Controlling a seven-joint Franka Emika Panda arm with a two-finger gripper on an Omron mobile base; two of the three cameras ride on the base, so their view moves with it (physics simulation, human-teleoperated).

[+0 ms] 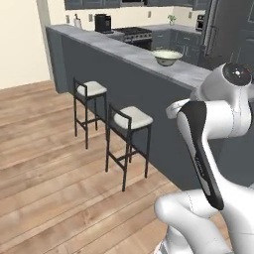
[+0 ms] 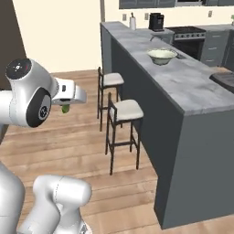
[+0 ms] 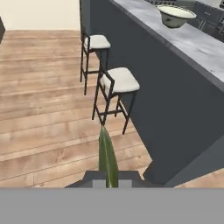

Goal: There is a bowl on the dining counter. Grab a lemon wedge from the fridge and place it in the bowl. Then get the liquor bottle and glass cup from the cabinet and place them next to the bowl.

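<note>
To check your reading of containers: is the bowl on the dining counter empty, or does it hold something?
Empty: the bowl stands upright on the dining counter, and the part of its pale inside that shows is bare.

- You're looking at a home kitchen: a long marble dining counter (image 1: 149, 59) with two bar stools (image 1: 130, 119)
- Stove (image 1: 133, 33), coffee maker (image 1: 102, 23) and blue-grey cupboards (image 1: 184, 42) line your far wall
</note>
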